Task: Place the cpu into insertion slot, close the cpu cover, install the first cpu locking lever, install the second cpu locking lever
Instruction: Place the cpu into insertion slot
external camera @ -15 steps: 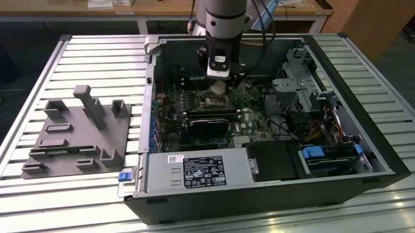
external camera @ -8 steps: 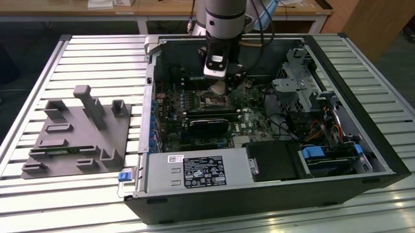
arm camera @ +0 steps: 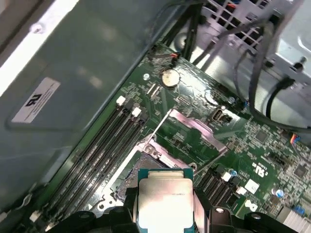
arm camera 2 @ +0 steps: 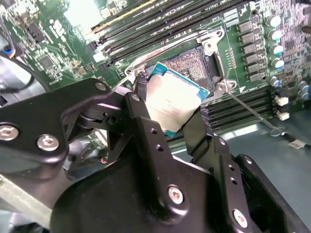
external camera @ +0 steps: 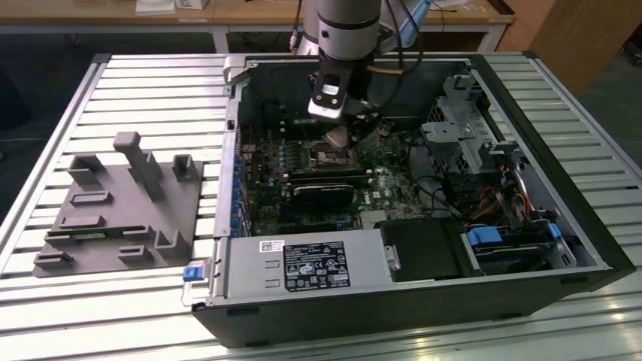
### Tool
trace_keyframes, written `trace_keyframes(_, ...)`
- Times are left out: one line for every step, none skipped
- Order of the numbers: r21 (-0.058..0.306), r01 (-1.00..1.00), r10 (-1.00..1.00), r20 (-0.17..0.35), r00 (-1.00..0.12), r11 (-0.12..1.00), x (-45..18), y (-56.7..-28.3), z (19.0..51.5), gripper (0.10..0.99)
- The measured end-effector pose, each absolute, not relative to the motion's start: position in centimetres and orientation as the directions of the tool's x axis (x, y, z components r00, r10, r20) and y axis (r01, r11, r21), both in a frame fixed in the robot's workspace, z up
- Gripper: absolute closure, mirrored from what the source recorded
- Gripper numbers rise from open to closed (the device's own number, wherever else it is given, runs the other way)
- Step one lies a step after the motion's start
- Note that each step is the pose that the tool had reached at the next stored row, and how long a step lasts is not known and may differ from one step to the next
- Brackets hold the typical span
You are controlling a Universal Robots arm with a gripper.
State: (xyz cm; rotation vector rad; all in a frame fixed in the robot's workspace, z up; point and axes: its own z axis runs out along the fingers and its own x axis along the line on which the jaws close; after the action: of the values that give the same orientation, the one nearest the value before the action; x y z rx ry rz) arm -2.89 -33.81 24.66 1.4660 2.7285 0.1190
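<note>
- The claw [arm camera 2: 170, 109] is closed on the cpu [arm camera 2: 176, 97], with one black finger [arm camera 2: 146, 121] on each of two opposite edges; the dull silver top faces the camera in both wrist views.
- In the exterior view the claw [external camera: 340, 135] hangs inside the open computer case [external camera: 567, 128], just above the insertion slot [external camera: 329, 158] on the green motherboard [external camera: 393, 188].
- In the second wrist view the cpu is tilted and clear of the insertion slot [arm camera 2: 192, 63], whose dark pin field lies bare behind it.
- In the first wrist view the cpu [arm camera: 164, 201] sits between the claw's fingers [arm camera: 127, 201], and part of the slot's metal rim [arm camera: 146, 150] shows just beyond it.
- The cpu cover [arm camera: 197, 127] stands swung up off the slot, on the far side from the cpu, with a thin metal lever [arm camera: 160, 127] raised beside it.
- Long black memory slots [arm camera: 104, 145] run alongside the socket.
- The case lies on its side on a slatted tabletop [external camera: 150, 83], with the labelled grey power-supply box [external camera: 301, 263] at its near edge.
- A grey fixture block [external camera: 120, 210] sits on the tabletop on the exterior view's left, well apart from the claw.
</note>
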Motion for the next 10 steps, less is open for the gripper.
trace_keyframes(0.087, 0.839, 0.842, -0.001, -0.54, 0.538, -2.9, -33.81, 24.66, 0.545)
trace_keyframes(0.087, 0.847, 0.85, -0.001, -0.527, 0.525, -2.89, -33.81, 24.65, 0.545)
trace_keyframes(0.087, 0.854, 0.858, -0.001, -0.514, 0.512, -2.9, -33.81, 24.65, 0.545)
trace_keyframes(0.087, 0.862, 0.865, -0.001, -0.501, 0.499, -2.89, -33.81, 24.65, 0.545)
trace_keyframes(0.087, 0.87, 0.873, -0.001, -0.488, 0.486, -2.9, -33.81, 24.64, 0.545)
trace_keyframes(0.087, 0.878, 0.881, -0.001, -0.472, 0.471, -2.9, -33.81, 24.63, 0.545)
trace_keyframes(0.087, 0.886, 0.889, -0.001, -0.457, 0.456, -2.89, -33.81, 24.63, 0.545)
trace_keyframes(0.087, 0.894, 0.897, -0.001, -0.442, 0.44, -2.9, -33.81, 24.62, 0.545)
trace_keyframes(0.087, 0.901, 0.904, -0.001, -0.427, 0.425, -2.89, -33.81, 24.61, 0.545)
trace_keyframes(0.087, 0.908, 0.912, -0.001, -0.411, 0.41, -2.89, -33.81, 24.6, 0.545)
